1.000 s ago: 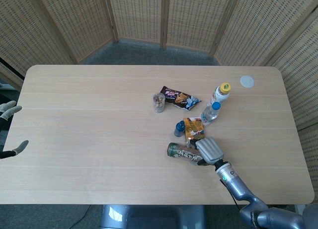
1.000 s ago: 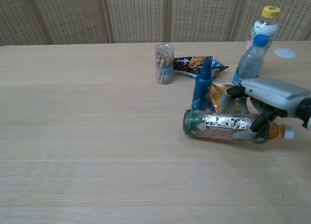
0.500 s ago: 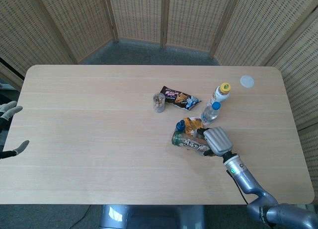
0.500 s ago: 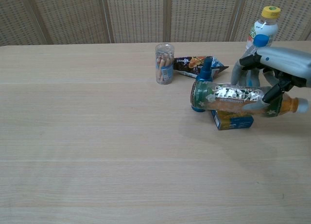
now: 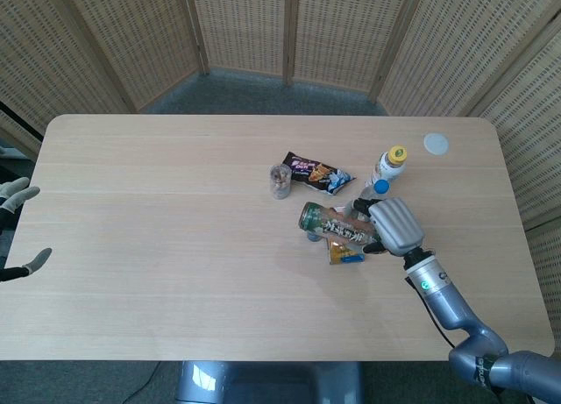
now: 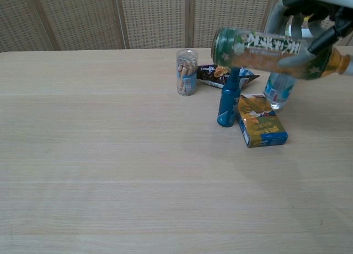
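My right hand (image 5: 394, 226) grips a tea bottle (image 5: 333, 223) with a green and silver label, holding it on its side well above the table. In the chest view the tea bottle (image 6: 268, 47) hangs high at the upper right, with the right hand (image 6: 315, 5) over its cap end. Below it stand a small blue bottle (image 6: 227, 103) and an orange and blue box (image 6: 260, 127) lying flat. My left hand (image 5: 17, 196) shows only at the far left edge of the head view, off the table, fingers apart and holding nothing.
A clear jar of snack sticks (image 6: 186, 72) stands beside a dark snack bag (image 6: 219, 73). A blue-capped water bottle (image 6: 277, 90) and a yellow-capped bottle (image 5: 388, 164) stand behind the box. A white lid (image 5: 436, 143) lies near the table's (image 5: 158, 246) far right corner.
The right hand has lifted the tea bottle off the table and carried it up and away from me, uncovering the box. The left hand has not moved.
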Motion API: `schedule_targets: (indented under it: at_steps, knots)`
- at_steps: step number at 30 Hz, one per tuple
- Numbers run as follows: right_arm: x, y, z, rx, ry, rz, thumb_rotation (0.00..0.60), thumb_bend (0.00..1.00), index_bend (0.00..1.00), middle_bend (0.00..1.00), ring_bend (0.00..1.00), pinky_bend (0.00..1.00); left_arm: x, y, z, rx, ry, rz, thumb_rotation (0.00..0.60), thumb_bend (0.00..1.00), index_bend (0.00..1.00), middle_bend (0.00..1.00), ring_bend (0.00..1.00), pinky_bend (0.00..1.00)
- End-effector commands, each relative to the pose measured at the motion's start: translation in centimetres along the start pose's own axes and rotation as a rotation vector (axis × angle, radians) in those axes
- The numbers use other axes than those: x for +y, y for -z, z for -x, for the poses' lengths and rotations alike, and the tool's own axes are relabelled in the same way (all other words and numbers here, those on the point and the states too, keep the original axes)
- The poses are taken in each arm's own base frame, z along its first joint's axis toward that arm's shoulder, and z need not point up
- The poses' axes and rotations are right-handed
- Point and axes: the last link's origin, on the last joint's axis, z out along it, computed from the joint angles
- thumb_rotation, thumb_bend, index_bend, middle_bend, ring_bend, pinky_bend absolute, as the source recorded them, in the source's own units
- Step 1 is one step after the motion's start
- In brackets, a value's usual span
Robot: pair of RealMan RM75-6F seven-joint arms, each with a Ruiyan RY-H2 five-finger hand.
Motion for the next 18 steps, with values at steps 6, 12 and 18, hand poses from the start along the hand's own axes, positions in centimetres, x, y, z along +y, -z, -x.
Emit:
schedule_targets:
  at_steps: [6,12,18]
  knots:
    - [-1.8,-2.2,-3.7,0.072,-0.056,-0.038,0.600,0.22,0.56,0.74,0.66,0.78,-0.3,0.5,-0.3,0.013,0.003,-0.009,0.600,0.33,0.13,0.06,0.00,0.00]
    - [-2.7,-3.0,-5.4,0.111,-0.110,-0.054,0.600,0.22,0.57,0.74,0.67,0.78,-0.7,1.0,-0.4,0.019,0.007,-0.024,0.600,0.33,0.13,0.06,0.00,0.00]
    - [-2.9,-3.1,-5.5,0.109,-0.107,-0.058,0.600,0.22,0.57,0.74,0.67,0.78,-0.9,1.1,-0.3,0.017,0.009,-0.028,0.600,0.33,0.13,0.06,0.00,0.00]
